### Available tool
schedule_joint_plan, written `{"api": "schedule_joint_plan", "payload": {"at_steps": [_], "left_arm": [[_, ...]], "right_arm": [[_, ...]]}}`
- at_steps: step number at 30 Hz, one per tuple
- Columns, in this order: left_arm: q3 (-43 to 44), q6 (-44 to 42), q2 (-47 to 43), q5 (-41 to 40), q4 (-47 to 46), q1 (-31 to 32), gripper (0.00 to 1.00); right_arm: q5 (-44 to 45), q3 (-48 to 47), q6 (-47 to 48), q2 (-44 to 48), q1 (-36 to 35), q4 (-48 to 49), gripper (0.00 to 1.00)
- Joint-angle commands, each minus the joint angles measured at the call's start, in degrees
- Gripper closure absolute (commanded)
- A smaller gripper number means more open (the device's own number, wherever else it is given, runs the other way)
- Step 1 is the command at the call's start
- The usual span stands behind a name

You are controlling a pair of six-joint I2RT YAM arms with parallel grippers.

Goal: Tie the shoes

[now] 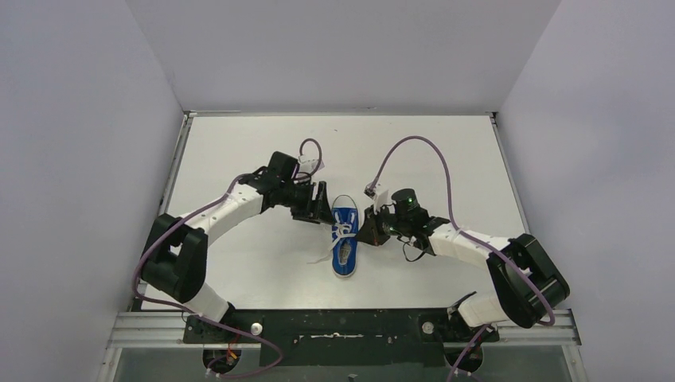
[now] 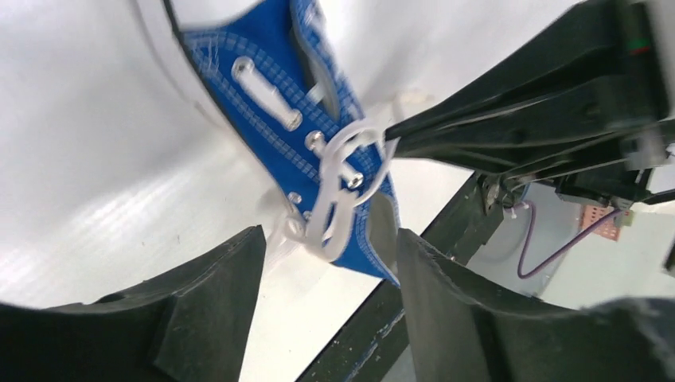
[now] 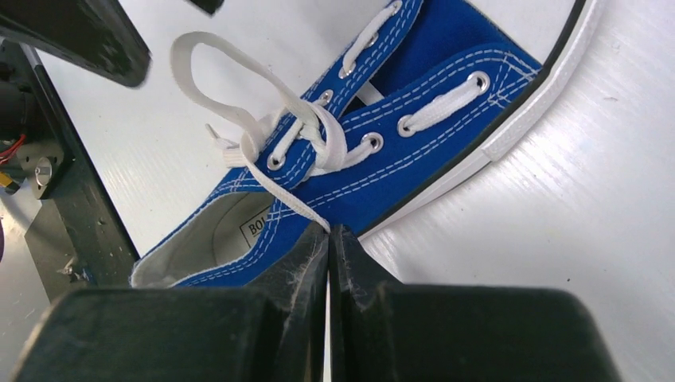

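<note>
Right hand (image 3: 328,235) clenches a white lace (image 3: 328,143) strand just right of the blue sneaker (image 1: 345,237). Left hand (image 2: 328,239) hovers released and empty on the sneaker's other side. The sneaker lies mid-tabletop (image 1: 446,159), its insole label (image 3: 256,227) partly reading "BO".

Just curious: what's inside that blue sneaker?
Only a pale insole with a small printed label shows inside the sneaker. Further toward the toe, the blue cloth and knotted laces cover the inside, so it cannot be seen.
</note>
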State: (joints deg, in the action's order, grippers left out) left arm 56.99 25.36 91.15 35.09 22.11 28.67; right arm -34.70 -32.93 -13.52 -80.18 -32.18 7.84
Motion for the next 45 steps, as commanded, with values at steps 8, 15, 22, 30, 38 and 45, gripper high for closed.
{"api": "schedule_joint_plan", "payload": {"at_steps": [8,15,22,30,38,45], "left_arm": [[23.8,-12.3,11.7,3.9,10.6,2.5,0.3],[23.9,-12.9,17.5,6.8,9.6,4.4,0.66],[21.9,-14.8,18.5,8.2,10.7,4.9,0.65],[21.3,-18.7,18.2,12.8,14.5,5.1,0.65],[17.8,-15.2,15.2,16.8,9.5,3.4,0.82],[14.7,-12.0,14.2,15.9,5.2,3.7,0.66]], "right_arm": [[-0.4,-4.0,0.1,-0.4,-1.4,1.8,1.0],[0.5,-4.8,0.1,-0.4,-2.0,1.8,1.0],[1.1,-4.8,-0.7,-1.2,-2.3,2.8,1.0],[2.2,-4.6,-1.8,-1.7,-2.4,3.4,1.0],[2.4,-5.6,-2.9,-2.0,-3.1,3.4,1.0],[3.3,-6.3,-3.8,-3.1,-3.7,4.2,1.0]]}}
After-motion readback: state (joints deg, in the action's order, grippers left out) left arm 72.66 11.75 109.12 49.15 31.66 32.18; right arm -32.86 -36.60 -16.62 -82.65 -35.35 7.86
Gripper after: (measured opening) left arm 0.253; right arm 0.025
